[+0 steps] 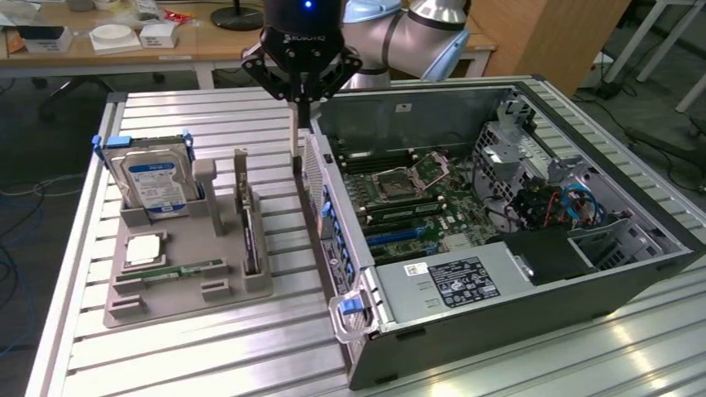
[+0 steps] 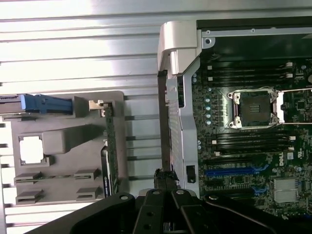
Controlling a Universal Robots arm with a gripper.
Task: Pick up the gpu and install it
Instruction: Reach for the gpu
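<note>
The gpu [image 1: 250, 236] is standing on edge in its slot in the grey tray [image 1: 188, 248] on the worktop [image 1: 221, 364]. It's on the tray's side nearest the open PC case [image 1: 464, 331], with the hard drive [image 1: 155, 186] further to the exterior view's left. The hand [image 1: 296, 165] is pinched fully shut and it's got nothing in it. It hangs in the gap between tray and case, tips just beside the case wall, apart from the card.

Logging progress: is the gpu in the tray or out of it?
In. The gpu stands on edge, slotted in the tray; the gripper is away from it.
</note>
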